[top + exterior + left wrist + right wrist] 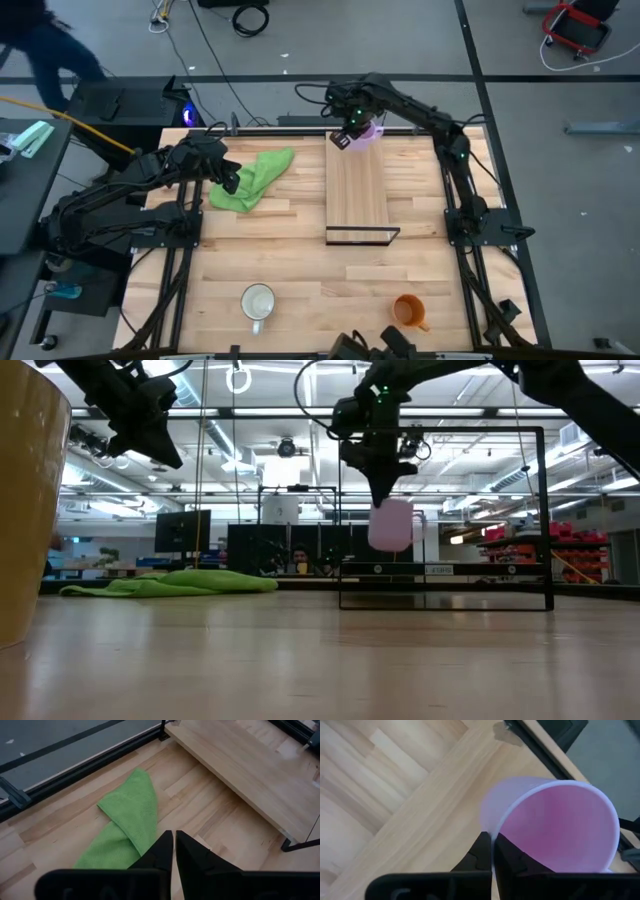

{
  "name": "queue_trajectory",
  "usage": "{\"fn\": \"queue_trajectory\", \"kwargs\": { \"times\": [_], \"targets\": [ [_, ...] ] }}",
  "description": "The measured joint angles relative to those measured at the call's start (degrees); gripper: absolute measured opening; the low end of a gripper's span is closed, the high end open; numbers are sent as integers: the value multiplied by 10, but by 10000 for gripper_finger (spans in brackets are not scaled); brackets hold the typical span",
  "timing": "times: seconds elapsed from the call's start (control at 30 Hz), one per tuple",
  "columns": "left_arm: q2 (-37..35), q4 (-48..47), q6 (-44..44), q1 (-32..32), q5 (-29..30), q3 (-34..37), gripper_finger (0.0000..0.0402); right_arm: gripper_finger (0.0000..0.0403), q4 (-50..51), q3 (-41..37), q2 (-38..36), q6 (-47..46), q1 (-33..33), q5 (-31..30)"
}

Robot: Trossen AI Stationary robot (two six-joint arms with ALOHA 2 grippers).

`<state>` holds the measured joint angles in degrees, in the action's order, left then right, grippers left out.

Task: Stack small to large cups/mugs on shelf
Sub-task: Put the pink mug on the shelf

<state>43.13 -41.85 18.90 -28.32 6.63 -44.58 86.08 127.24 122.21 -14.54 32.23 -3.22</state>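
Right gripper [350, 131]: fingers pinched on the rim of the light purple mug [391, 525], holding it in the air above the far end of the shelf [357, 190].
Left gripper [229, 180]: fingers together, empty, over the green cloth [252, 178] at far left.
White mug [258, 301]: near edge of the table [300, 262], left of centre.
Orange mug [408, 311]: near edge, right of the white one.

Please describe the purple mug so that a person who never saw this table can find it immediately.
Start at the long light-wood shelf in the middle of the table. At its far end, the right claw grips the purple mug by its rim, above the shelf. The white mug and orange mug stand apart at the table's near edge.
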Motion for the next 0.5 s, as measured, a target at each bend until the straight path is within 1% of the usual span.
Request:
{"fn": "queue_trajectory", "kwargs": {
  "times": [0.13,0.5],
  "targets": [
    [0,0,0,0,0,0,31,3,-3,0,11,2,-6,1],
    [0,-2,0,0,0,0,21,3,-1,0,36,0,-5,-3]
  ]
}}
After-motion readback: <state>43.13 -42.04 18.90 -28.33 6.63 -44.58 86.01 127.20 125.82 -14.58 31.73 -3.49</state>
